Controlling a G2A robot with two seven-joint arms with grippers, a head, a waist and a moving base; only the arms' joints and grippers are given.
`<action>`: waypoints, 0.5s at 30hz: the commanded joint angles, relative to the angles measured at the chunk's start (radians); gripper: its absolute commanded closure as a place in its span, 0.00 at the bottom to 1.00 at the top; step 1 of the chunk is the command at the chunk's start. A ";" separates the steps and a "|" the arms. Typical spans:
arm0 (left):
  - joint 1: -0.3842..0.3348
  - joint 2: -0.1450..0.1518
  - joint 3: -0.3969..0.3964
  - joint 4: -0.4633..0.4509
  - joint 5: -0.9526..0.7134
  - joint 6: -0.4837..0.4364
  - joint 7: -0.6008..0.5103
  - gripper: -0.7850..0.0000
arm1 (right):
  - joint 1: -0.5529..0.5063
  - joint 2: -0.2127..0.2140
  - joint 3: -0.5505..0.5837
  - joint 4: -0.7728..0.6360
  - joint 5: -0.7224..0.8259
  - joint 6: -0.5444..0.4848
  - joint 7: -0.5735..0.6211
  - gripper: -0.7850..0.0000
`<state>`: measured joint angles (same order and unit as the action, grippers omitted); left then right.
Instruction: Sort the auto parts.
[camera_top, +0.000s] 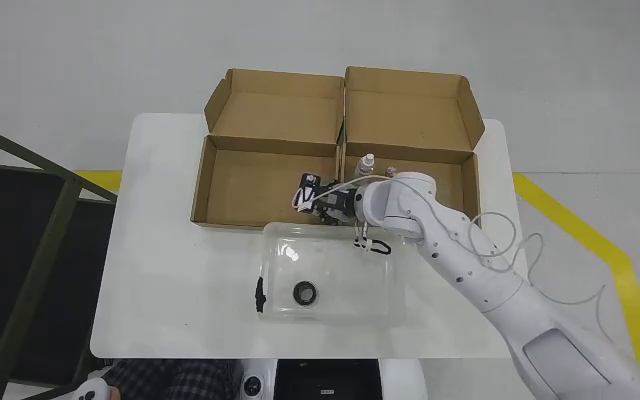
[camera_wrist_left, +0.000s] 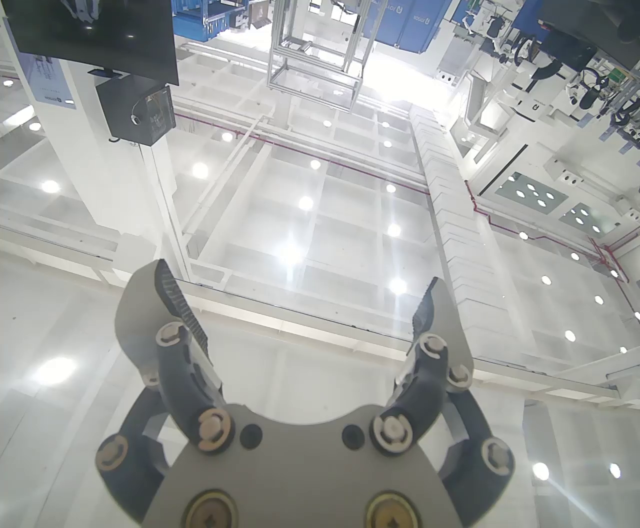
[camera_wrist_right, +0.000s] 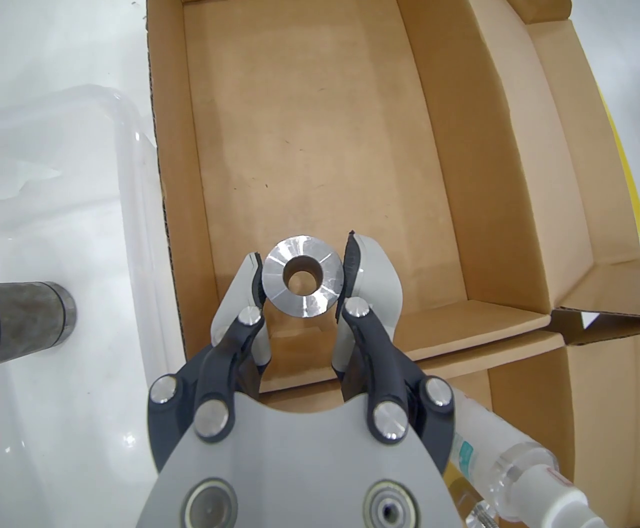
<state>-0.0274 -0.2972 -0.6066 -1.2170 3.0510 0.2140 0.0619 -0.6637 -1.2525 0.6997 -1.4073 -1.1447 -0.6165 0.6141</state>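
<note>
Over the left box (camera_wrist_right: 310, 125), right gripper (camera_wrist_right: 303, 262) tilted down, fingers clamping a ring (camera_wrist_right: 322, 299), left gripper (camera_wrist_left: 299, 300) aimed upward, fingers apart.

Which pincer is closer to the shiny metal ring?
Right. The right pincer is shut on the metal ring, over the cardboard box. The left pincer is open and points up at the ceiling, away from it.
</note>
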 joint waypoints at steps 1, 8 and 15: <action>0.000 0.000 0.000 0.000 0.000 0.000 0.000 0.00 | 0.001 -0.001 0.000 0.001 -0.002 -0.003 0.002 0.67; 0.000 0.000 0.000 0.000 0.000 0.000 0.000 0.00 | -0.001 -0.006 0.001 0.002 -0.008 -0.015 0.010 0.66; 0.000 0.000 0.000 0.000 0.000 0.000 0.000 0.00 | -0.010 -0.004 0.026 -0.031 -0.005 -0.023 0.003 0.65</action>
<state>-0.0274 -0.2972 -0.6066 -1.2170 3.0510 0.2140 0.0619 -0.6717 -1.2575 0.7195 -1.4299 -1.1508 -0.6378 0.6187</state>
